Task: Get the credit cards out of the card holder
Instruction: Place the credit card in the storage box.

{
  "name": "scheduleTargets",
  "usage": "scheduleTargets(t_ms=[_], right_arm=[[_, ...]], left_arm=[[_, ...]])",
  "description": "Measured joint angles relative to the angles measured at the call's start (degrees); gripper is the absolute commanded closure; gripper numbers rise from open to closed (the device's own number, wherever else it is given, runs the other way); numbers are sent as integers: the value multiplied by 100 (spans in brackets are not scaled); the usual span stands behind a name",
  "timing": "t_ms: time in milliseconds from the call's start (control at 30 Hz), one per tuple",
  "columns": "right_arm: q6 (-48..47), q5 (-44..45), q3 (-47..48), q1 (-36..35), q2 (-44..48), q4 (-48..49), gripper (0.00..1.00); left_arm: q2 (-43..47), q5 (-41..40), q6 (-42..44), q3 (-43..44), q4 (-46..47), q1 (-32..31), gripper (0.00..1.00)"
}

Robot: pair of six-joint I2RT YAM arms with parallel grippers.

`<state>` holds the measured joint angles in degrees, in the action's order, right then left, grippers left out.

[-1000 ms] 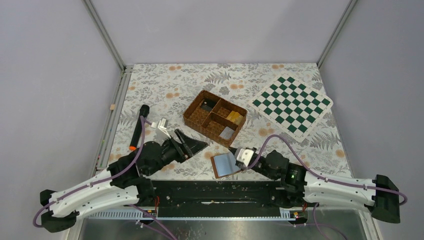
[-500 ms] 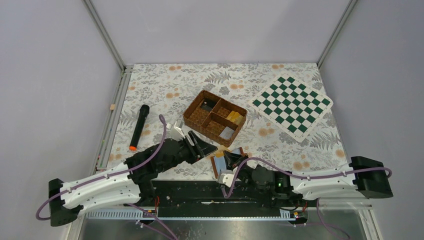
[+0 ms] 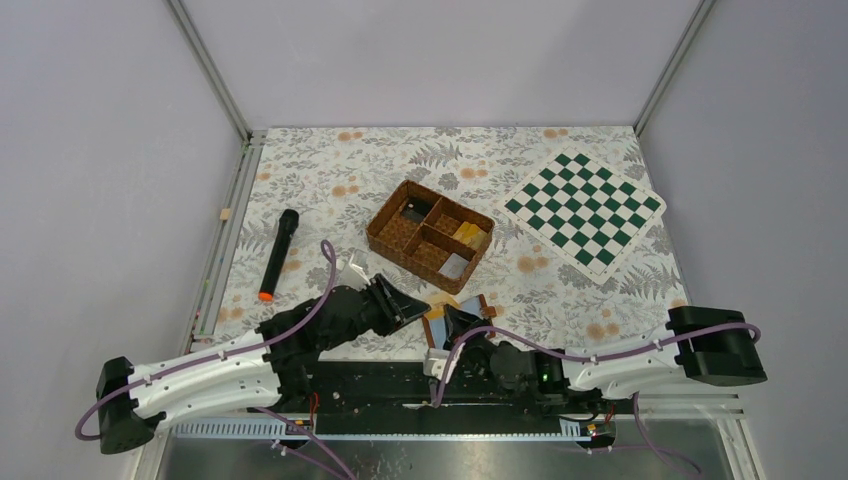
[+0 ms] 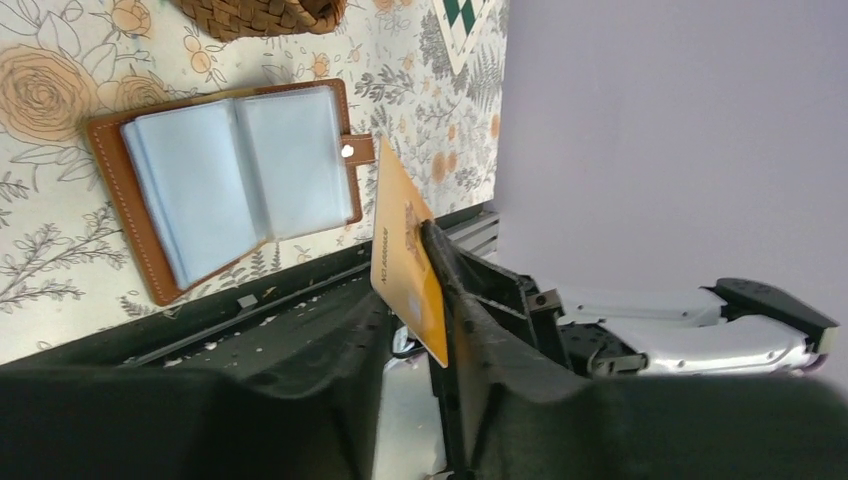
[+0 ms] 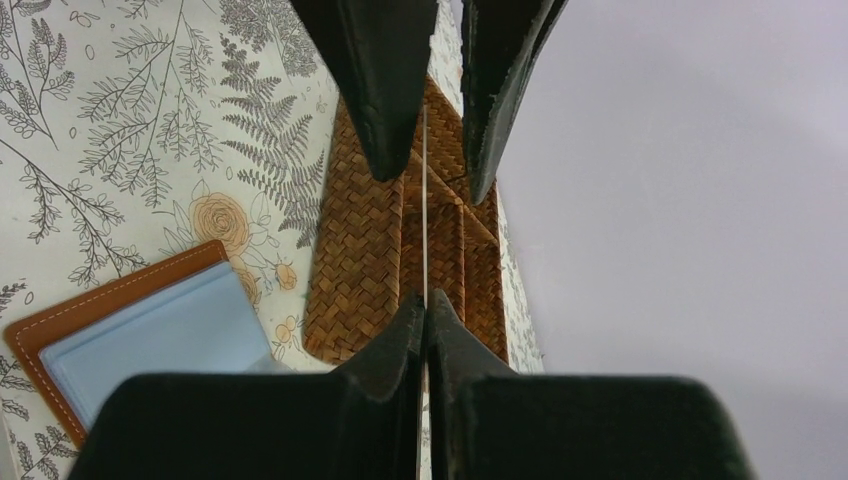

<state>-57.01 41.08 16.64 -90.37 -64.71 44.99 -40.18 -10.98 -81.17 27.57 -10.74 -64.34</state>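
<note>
Woven basket (image 3: 381, 238), chessboard (image 3: 585, 208), blk microphone w/ orange tip (image 3: 277, 255).

- Woven basket (image 3: 430, 235) closes the card holder's (image 4: 230, 180) far side.
- Left gripper (image 5: 432, 178) and right gripper (image 5: 424, 315), credit card (image 4: 405, 270) between, crowd its near edge.
- Bare cloth (image 3: 585, 295) to its right.

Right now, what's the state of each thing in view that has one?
card holder, open flat, pockets up
credit card, out of the holder, on edge
right gripper, jaws shut on credit card
left gripper, jaws open either side of credit card
basket, upright, open-topped
chessboard, unfolded, flat
</note>
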Motion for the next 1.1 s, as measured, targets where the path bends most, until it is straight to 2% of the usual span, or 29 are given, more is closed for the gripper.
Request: scheduleTargets(t_ms=[100, 167, 367, 433, 500, 567, 700, 900, 1000, 1100], right_arm=[[-20, 85, 24, -50, -111, 70, 93], [-22, 162, 57, -85, -168, 76, 85], [216, 192, 59, -190, -136, 31, 43], [490, 151, 28, -203, 131, -186, 29], [898, 52, 9, -212, 614, -608, 21], [1410, -149, 4, -219, 1303, -1147, 18], [2472, -382, 166, -221, 2347, -2369, 17], [4118, -597, 1102, -166, 3213, -4317, 18], [5064, -990, 1676, 136, 3453, -5119, 18], [5991, -1290, 2037, 866, 3467, -5547, 18]], left_arm=[[22, -15, -74, -26, 72, 0, 100], [85, -31, -160, -118, 144, 2, 100], [409, -116, -164, -415, 391, 4, 100], [531, -168, -92, -511, 481, 11, 100], [610, -212, 83, -551, 498, 11, 100], [629, -238, 332, -551, 538, 11, 100], [535, -188, 1080, -535, 713, 15, 100], [369, 144, 2415, -417, 737, 20, 100], [382, 256, 2883, -356, 649, 20, 100], [533, 264, 3086, -358, 570, 20, 100]])
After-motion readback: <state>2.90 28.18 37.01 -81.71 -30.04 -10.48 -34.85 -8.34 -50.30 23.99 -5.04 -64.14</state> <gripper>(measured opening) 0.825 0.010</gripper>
